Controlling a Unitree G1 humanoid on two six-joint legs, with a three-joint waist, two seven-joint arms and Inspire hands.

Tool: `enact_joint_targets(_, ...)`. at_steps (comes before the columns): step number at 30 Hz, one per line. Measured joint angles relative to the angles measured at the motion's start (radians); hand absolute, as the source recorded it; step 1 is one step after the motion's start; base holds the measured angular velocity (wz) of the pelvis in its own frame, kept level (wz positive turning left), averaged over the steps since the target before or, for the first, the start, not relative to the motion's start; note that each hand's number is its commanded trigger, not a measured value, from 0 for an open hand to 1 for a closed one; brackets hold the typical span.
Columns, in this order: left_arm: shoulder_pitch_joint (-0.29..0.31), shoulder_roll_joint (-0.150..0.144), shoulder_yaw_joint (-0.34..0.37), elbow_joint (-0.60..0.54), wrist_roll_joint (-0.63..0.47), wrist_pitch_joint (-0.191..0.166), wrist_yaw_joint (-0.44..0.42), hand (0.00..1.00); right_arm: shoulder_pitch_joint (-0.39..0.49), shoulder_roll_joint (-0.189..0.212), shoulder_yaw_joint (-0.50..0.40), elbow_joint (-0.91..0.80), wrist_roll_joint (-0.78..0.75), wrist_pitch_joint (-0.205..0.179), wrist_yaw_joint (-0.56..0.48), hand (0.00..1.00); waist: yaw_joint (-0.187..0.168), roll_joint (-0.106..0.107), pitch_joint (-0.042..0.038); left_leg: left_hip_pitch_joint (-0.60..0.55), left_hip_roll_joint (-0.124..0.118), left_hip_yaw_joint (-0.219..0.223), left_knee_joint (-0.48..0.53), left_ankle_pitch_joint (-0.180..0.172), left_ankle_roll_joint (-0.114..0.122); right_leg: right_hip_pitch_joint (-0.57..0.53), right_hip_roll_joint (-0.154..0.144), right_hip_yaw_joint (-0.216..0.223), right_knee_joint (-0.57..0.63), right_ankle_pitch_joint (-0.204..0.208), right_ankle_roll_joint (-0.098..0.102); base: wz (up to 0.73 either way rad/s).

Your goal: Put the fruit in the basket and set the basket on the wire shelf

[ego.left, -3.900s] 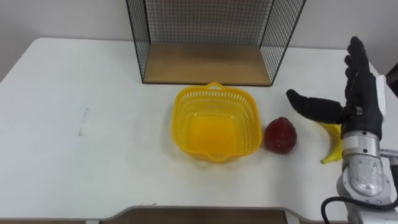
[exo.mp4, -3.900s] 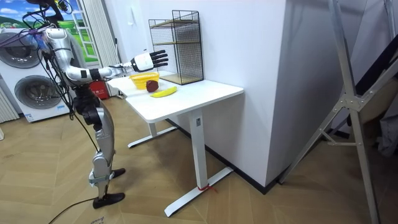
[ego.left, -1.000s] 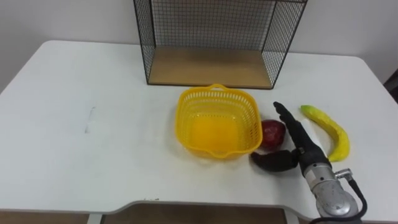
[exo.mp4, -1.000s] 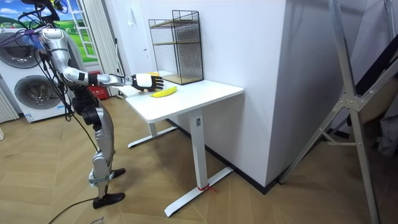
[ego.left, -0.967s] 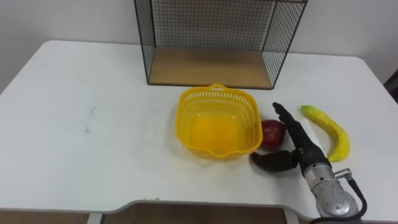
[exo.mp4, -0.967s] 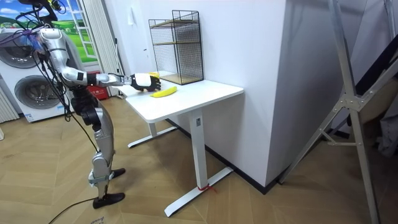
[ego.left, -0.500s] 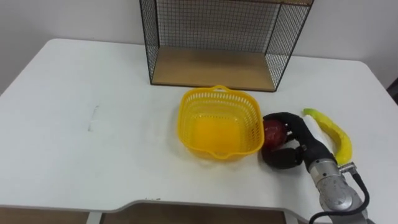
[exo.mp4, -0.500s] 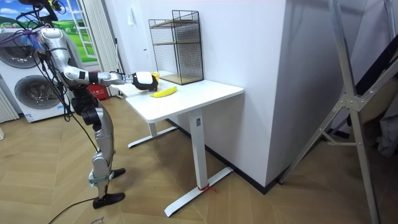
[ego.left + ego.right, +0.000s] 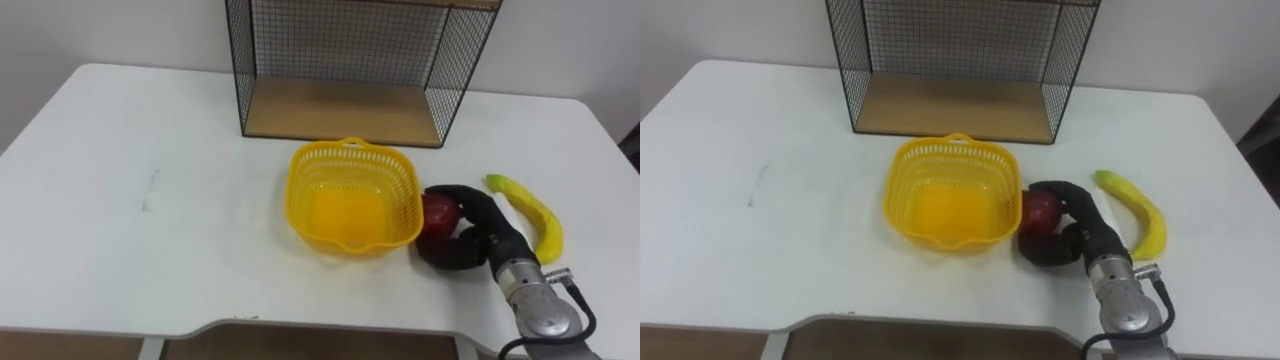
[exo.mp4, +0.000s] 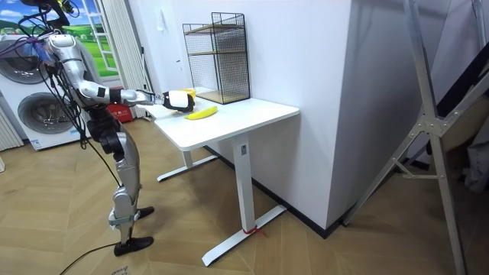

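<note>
Apple (image 9: 436,212) sits on table (image 9: 150,130) just beside basket (image 9: 350,149), on its right; right hand (image 9: 472,238) curls around it, presumably to lift it in. Banana (image 9: 530,210) lies beyond hand, untouched. Basket empty, before wire shelf (image 9: 340,108).

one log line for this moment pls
right robot hand: shut on red apple | yellow basket: empty | banana: on table

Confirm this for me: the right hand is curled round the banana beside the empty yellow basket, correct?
No. The left eye view shows the right hand curled round the red fruit, not the banana, beside the empty yellow basket.
</note>
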Motion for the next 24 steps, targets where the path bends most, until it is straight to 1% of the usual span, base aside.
enact_joint_targets(3, 0.0, -0.002, 0.001, 0.018, 0.0, 0.007, 0.0, 0.0, 0.0, 0.009, 0.0, 0.003, 0.066, 0.0, -0.005, 1.0, -0.001, 0.001, 0.0003, 0.0, 0.001, 0.003, -0.002, 0.0, 0.0, -0.004, 0.001, 0.009, 0.0, 0.0, 0.0, -0.04)
enact_joint_targets(5, 0.006, -0.002, 0.002, 0.017, 0.0, 0.011, 0.0, 0.0, 0.001, 0.01, -0.001, 0.031, 0.207, -0.004, -0.009, 1.0, -0.001, 0.001, -0.0001, 0.004, 0.001, 0.004, -0.003, 0.0, 0.0, -0.001, 0.001, 0.008, -0.002, 0.002, 0.0, 0.0)
enact_joint_targets(6, 0.02, -0.002, 0.002, 0.016, 0.0, 0.013, 0.001, 0.0, 0.009, 0.011, -0.001, 0.042, 0.288, -0.005, -0.011, 1.0, -0.002, 0.002, -0.0005, 0.008, 0.0, 0.005, -0.002, 0.0, 0.0, 0.009, 0.0, 0.007, -0.002, 0.003, 0.0, 0.0)
enact_joint_targets(9, 0.021, -0.002, 0.003, 0.012, -0.003, 0.017, 0.002, 0.0, 0.016, 0.012, -0.001, 0.048, 0.39, -0.005, -0.011, 1.0, -0.007, 0.003, -0.0005, 0.014, 0.0, 0.005, -0.003, 0.0, 0.001, 0.012, 0.0, 0.007, -0.002, 0.003, 0.001, 0.0)
enact_joint_targets(11, 0.02, -0.002, 0.002, 0.011, -0.007, 0.018, 0.003, 0.0, 0.015, 0.013, -0.006, 0.072, 0.478, -0.017, -0.01, 1.0, -0.009, 0.007, -0.0022, 0.016, 0.0, 0.004, -0.002, 0.0, 0.001, 0.015, 0.0, 0.007, -0.002, 0.004, 0.002, 0.0)
enact_joint_targets(12, 0.019, -0.002, 0.002, 0.012, -0.007, 0.019, 0.003, 0.0, 0.015, 0.014, -0.008, 0.076, 0.501, -0.017, -0.009, 1.0, -0.009, 0.008, -0.0026, 0.016, 0.0, 0.003, -0.002, 0.0, 0.001, 0.016, 0.0, 0.007, -0.002, 0.004, 0.002, 0.0)
enact_joint_targets(14, 0.013, -0.005, 0.004, 0.013, -0.006, 0.021, 0.003, 0.0, 0.018, 0.02, -0.025, 0.079, 0.582, -0.016, -0.011, 1.0, -0.008, 0.015, -0.0042, 0.015, 0.0, 0.003, 0.0, 0.0, 0.001, 0.014, 0.001, 0.007, -0.002, 0.004, 0.002, 0.0)
enact_joint_targets(15, 0.013, -0.007, 0.004, 0.014, -0.006, 0.021, 0.003, 0.0, 0.018, 0.023, -0.034, 0.079, 0.597, -0.016, -0.01, 1.0, -0.008, 0.018, -0.0048, 0.015, 0.0, 0.003, 0.0, 0.0, 0.001, 0.014, 0.001, 0.007, -0.002, 0.004, 0.002, 0.0)
enact_joint_targets(18, 0.018, -0.018, 0.009, 0.014, -0.008, 0.032, 0.003, 0.0, 0.02, 0.039, -0.055, 0.076, 0.689, -0.017, -0.022, 1.0, -0.009, 0.032, -0.0137, 0.017, 0.001, 0.007, 0.0, 0.0, 0.001, 0.014, 0.001, 0.011, -0.001, 0.004, 0.001, -0.03)
enact_joint_targets(20, 0.02, -0.021, 0.009, 0.014, -0.008, 0.034, 0.003, 0.0, 0.02, 0.047, -0.068, 0.076, 0.726, -0.018, -0.027, 1.0, -0.009, 0.036, -0.0143, 0.018, 0.001, 0.01, -0.001, 0.0, 0.001, 0.014, 0.001, 0.014, -0.001, 0.004, 0.001, -0.04)
enact_joint_targets(24, 0.022, -0.022, 0.009, 0.01, -0.008, 0.035, 0.003, 0.0, 0.02, 0.048, -0.079, 0.075, 0.736, -0.019, -0.035, 1.0, -0.009, 0.038, -0.0139, 0.021, 0.001, 0.014, -0.002, 0.0, 0.001, 0.014, 0.001, 0.019, -0.002, 0.006, 0.001, -0.03)
